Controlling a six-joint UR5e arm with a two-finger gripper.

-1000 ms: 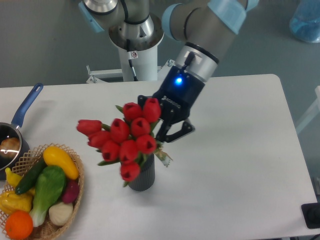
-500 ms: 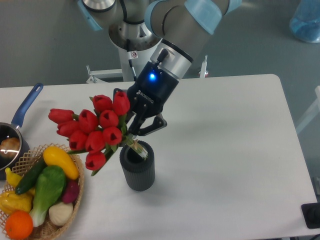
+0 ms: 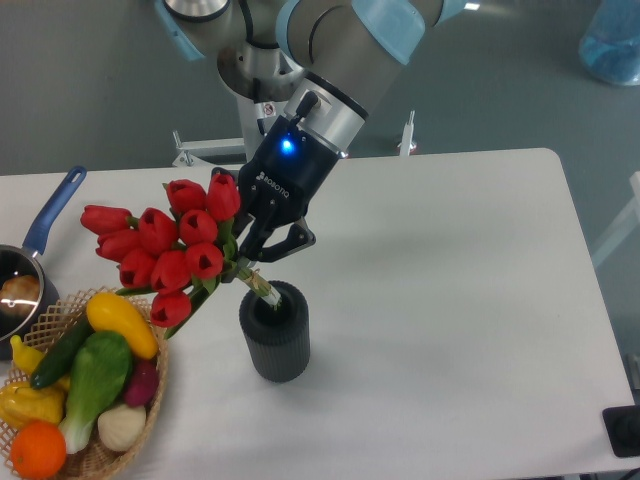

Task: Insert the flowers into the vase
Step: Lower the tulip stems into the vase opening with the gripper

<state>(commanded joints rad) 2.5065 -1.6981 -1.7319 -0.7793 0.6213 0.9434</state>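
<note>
Over the middle of the white table (image 3: 450, 260) we hold the flowers (image 3: 165, 250) with their stems angled down into the mouth of the vase (image 3: 275, 335). The gripper (image 3: 258, 262) is clamped on the stems just below the buds, its fingers pinched together around them.

Compared with a second ago, the bunch has swung well to the left: then the red heads sat directly over the vase and hid its mouth, now they lean out to the left above the basket (image 3: 150, 385) of vegetables, and the round opening shows plainly. The stem ends reach the rim; whether they are truly inside or only resting on the lip, we cannot quite tell from this angle. We judge this as a re-aiming of the stems, so that they enter first and the bunch can then be tipped upright and lowered.

Our arm comes down from the upper centre, the wrist turned so the gripper points down and to the left, its blue light facing the camera. The vase stands upright, near the basket, with the saucepan (image 3: 30, 260) at the far left edge.
</note>
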